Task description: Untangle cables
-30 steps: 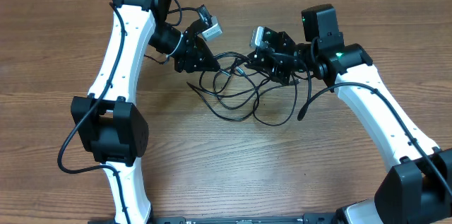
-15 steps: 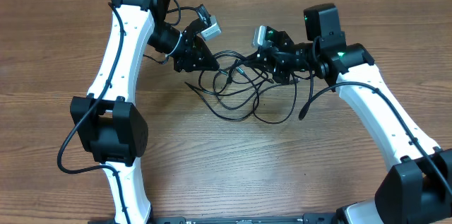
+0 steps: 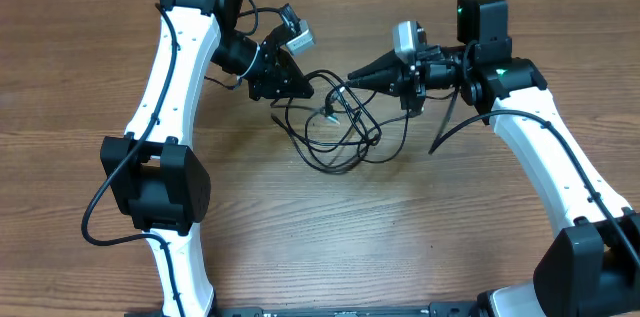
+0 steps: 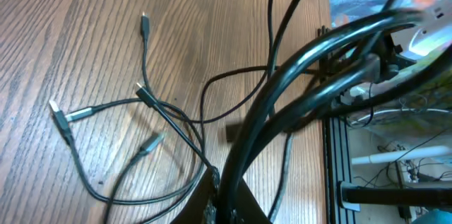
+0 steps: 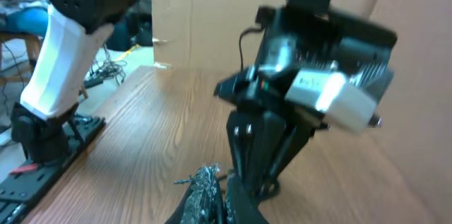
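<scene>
Since the cables [image 3: 343, 125] look light and limp, you grasp mid-strand: left pincer [image 3: 304, 85] clamps them, right pincer [image 3: 353, 77] closed, hold unclear.

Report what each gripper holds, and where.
Left gripper pinches the cables mid-strand, plugs lying free. Right gripper is shut; any hold cannot be told.

Robotics lab bench.
Wood-grain table [image 3: 330, 227]; beyond the right claw [image 5: 219, 199], a cardboard wall [image 5: 191, 19], with loose floor wiring [image 5: 106, 70] to its left.
</scene>
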Robot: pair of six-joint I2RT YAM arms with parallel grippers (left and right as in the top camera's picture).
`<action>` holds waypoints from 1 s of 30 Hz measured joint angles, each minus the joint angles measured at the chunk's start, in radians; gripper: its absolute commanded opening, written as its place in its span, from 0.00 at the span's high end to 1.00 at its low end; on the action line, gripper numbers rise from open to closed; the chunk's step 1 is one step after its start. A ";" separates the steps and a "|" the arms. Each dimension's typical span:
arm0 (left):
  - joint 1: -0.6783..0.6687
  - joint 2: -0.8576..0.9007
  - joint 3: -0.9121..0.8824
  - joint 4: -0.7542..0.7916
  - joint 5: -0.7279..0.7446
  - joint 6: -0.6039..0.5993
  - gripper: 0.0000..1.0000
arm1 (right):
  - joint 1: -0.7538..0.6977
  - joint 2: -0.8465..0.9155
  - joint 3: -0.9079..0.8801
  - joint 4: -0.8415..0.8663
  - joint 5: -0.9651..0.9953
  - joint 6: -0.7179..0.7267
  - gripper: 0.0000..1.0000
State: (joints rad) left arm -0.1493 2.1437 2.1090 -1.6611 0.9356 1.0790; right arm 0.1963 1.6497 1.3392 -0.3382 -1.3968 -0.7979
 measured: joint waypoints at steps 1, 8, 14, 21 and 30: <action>0.000 0.000 0.000 0.000 0.001 -0.002 0.96 | 0.000 0.000 0.000 0.039 -0.012 0.037 0.96; 0.000 0.000 0.000 0.000 0.006 -0.006 0.96 | 0.000 0.000 -0.003 0.378 0.035 0.476 0.96; 0.000 0.000 0.000 0.000 0.007 -0.006 0.86 | 0.000 0.000 -0.003 0.432 0.107 0.673 0.96; -0.002 0.000 0.000 0.005 0.122 -0.015 0.00 | 0.000 0.000 -0.003 0.432 0.143 0.755 0.96; -0.020 0.000 0.000 0.026 0.286 -0.023 0.00 | 0.000 0.000 -0.003 0.432 0.148 0.771 0.96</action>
State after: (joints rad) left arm -0.1696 2.1437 2.1090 -1.6352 1.2213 1.0561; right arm 0.1963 1.6497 1.3365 0.0937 -1.2491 -0.0273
